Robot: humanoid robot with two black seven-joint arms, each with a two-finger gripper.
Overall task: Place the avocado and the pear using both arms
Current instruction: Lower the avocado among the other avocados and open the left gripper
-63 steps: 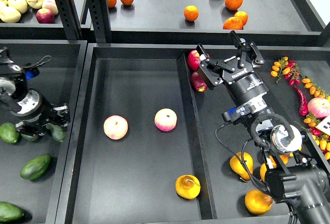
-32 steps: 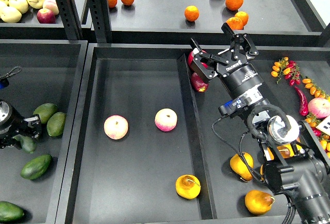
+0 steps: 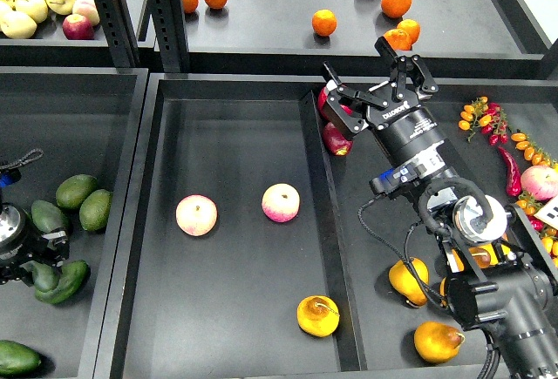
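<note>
The pear [image 3: 317, 315], yellow-orange with a thin stem, lies at the near end of the middle tray [image 3: 235, 135]. My right gripper [image 3: 375, 80] is open and empty, raised over the far end of the divider, near two red fruits [image 3: 335, 138]. My left gripper [image 3: 39, 259] is low at the left edge of the left tray, among avocados. Its fingers are dark and I cannot tell them apart. A dark green avocado [image 3: 47, 216] lies against its far side, another [image 3: 64, 280] against its near side. I cannot tell whether either is held.
Two pink peaches [image 3: 196, 215] [image 3: 281, 202] lie in the middle tray. Lighter avocados [image 3: 85, 200] and one at the corner [image 3: 16, 357] are in the left tray. More yellow-orange pears [image 3: 408, 280] lie under my right arm. Oranges [image 3: 323, 22] sit on the back shelf.
My left arm has drawn back toward the near left edge, uncovering avocados in the left tray. My right gripper rose a little and turned, then stayed still. The pear and peaches have not moved.
</note>
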